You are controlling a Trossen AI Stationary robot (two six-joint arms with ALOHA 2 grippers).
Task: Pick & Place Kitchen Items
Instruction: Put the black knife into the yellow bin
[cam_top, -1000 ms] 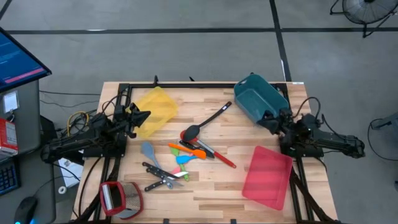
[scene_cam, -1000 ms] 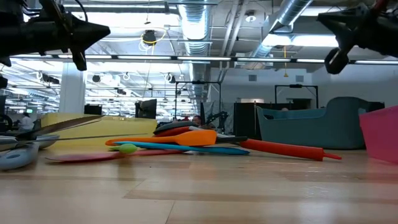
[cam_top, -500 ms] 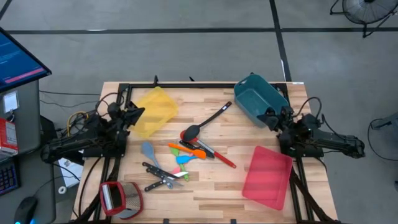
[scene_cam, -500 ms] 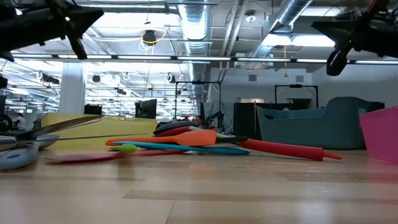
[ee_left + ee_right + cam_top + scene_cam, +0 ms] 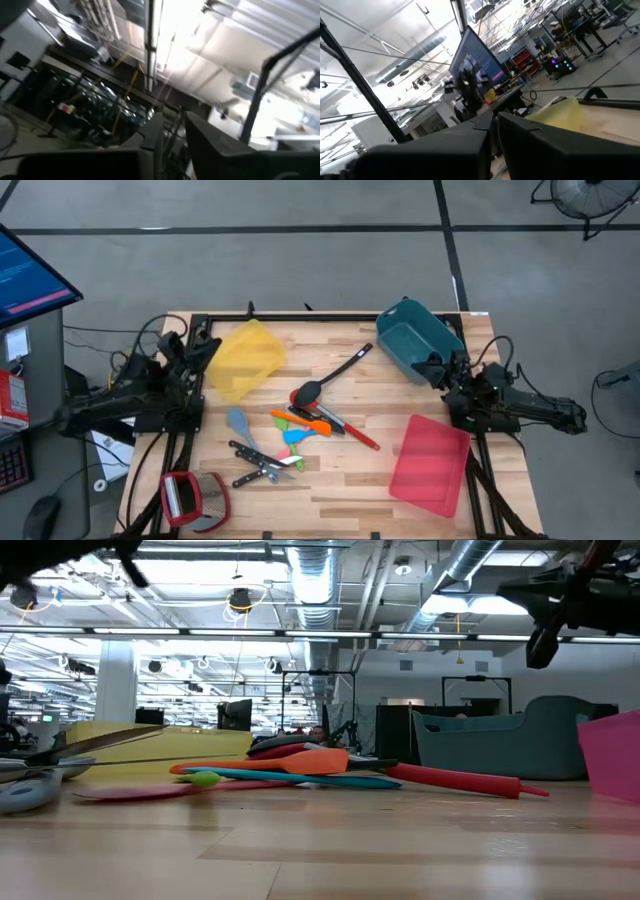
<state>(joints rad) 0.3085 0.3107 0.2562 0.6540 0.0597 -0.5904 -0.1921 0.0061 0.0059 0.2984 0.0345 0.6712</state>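
The kitchen items lie loose in the middle of the table: a black ladle (image 5: pixel 335 377), a grey-blue spoon (image 5: pixel 240 426), black-handled knives (image 5: pixel 255 462), a red-handled tool (image 5: pixel 357 432), and small orange (image 5: pixel 300 420), blue (image 5: pixel 296 437) and green-pink spatulas (image 5: pixel 288 457). My left gripper (image 5: pixel 207 348) is raised at the table's left edge beside the yellow bin, with a narrow gap showing between its fingers (image 5: pixel 172 131), and holds nothing. My right gripper (image 5: pixel 432 367) is raised at the right, beside the teal bin, shut (image 5: pixel 495 127) and empty.
A yellow bin (image 5: pixel 245 358) lies at the far left, a teal bin (image 5: pixel 418 340) at the far right, a red bin (image 5: pixel 430 465) at the near right. A red-framed grey flat object (image 5: pixel 192 497) sits at the near left corner. Bare wood lies along the near edge.
My left gripper has drawn back toward the table's left edge, off the yellow bin, and has risen and tipped up until it leaves the top of the low view. The items have stayed where they were.
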